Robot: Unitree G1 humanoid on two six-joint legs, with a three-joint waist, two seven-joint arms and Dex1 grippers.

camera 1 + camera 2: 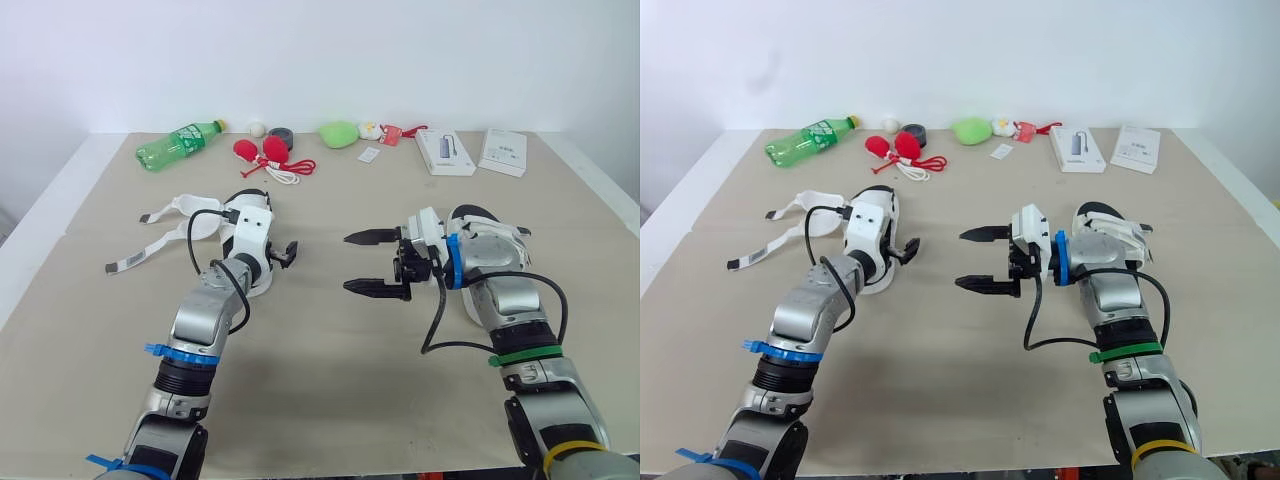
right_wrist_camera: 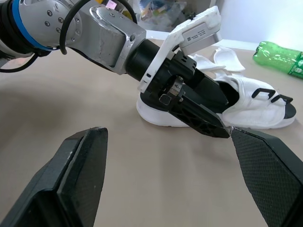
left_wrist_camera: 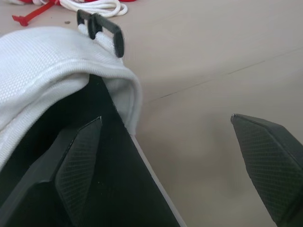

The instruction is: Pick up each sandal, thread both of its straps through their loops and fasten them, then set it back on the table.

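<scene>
A white sandal (image 1: 245, 215) with a black insole lies left of centre on the table, its two loose straps (image 1: 150, 250) trailing out to the left. My left gripper (image 3: 165, 120) is open astride the sandal's side wall: one finger (image 3: 78, 156) rests on the insole and the other stands outside over the table. Black loops (image 3: 102, 28) sit on the white upper. A second white sandal (image 1: 490, 225) lies under my right forearm. My right gripper (image 1: 365, 262) is open and holds nothing. It hovers mid-table and points at the left sandal (image 2: 251, 106).
Along the far edge lie a green bottle (image 1: 180, 142), red balls with a white cord (image 1: 270, 155), a grey tape roll (image 1: 281, 135), a green soft object (image 1: 340, 133) and two white boxes (image 1: 444, 150). The tan table (image 1: 330, 400) is bare near me.
</scene>
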